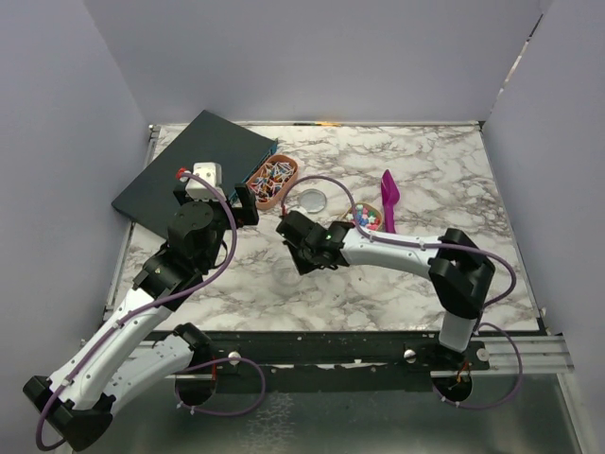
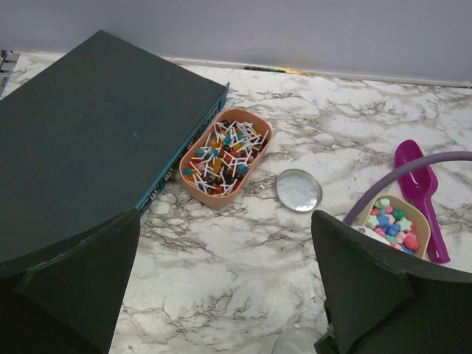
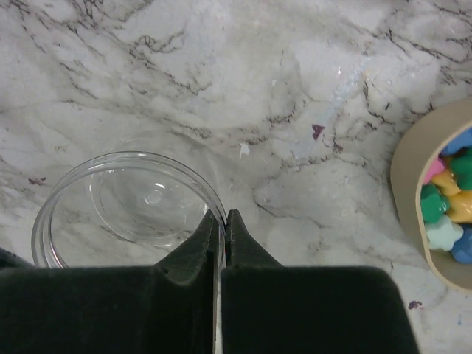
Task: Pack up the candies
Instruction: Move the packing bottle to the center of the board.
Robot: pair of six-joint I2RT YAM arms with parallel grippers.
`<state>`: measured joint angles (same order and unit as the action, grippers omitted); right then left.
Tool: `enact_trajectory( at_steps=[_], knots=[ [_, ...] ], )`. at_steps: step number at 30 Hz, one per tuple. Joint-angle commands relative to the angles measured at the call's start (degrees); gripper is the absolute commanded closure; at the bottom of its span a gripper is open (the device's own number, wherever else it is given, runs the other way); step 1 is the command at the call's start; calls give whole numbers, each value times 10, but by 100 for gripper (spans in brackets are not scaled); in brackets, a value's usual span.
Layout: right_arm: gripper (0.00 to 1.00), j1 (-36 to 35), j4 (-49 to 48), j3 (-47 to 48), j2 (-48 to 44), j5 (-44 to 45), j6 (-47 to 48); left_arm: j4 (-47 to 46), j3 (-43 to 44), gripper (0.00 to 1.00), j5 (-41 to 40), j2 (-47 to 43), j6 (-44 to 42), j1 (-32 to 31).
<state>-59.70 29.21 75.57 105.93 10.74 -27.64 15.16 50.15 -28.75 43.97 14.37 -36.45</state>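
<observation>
Pinching a jar by its rim, my right claw is closed on faint, hard-to-trace glass. Left claw spread wide. Beyond, candies in a beige tray, cut off; farther, more fill an orange tray.

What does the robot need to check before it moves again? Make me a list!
1. Grip: the right gripper is shut on the rim of the clear jar: ok.
2. Jar upright, mouth open, nothing inside: ok.
3. The lid lies off the jar, on the table: ok.
4. The left gripper is open and holds nothing: ok.
5. The purple scoop lies free beside the coloured candies: ok.
6. Grip firm enough for lifting: cannot tell.
</observation>
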Motion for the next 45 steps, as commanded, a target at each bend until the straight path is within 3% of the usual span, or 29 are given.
enact_trajectory(
  at_steps=[1, 7, 19, 29, 39, 45],
  knots=[
    [99, -16, 22, -37, -63, 31, -17, 3, -6, 1, -10, -6, 3, 2],
    [99, -33, 54, -87, -99, 87, -47, 3, -5, 1, -7, 0, 4, 4],
    [99, -43, 74, -156, -129, 113, -113, 3, -4, 1, 1, 11, 8, 8],
    [70, -45, 97, -124, -171, 120, -125, 3, -4, 1, 7, 16, 11, 10],
    [55, -45, 114, -69, -233, 176, -104, 2, -3, 1, 20, 32, 13, 14],
    [55, -39, 144, 2, -189, 249, -92, 1, -2, 1, 25, 37, 14, 16]
  ],
)
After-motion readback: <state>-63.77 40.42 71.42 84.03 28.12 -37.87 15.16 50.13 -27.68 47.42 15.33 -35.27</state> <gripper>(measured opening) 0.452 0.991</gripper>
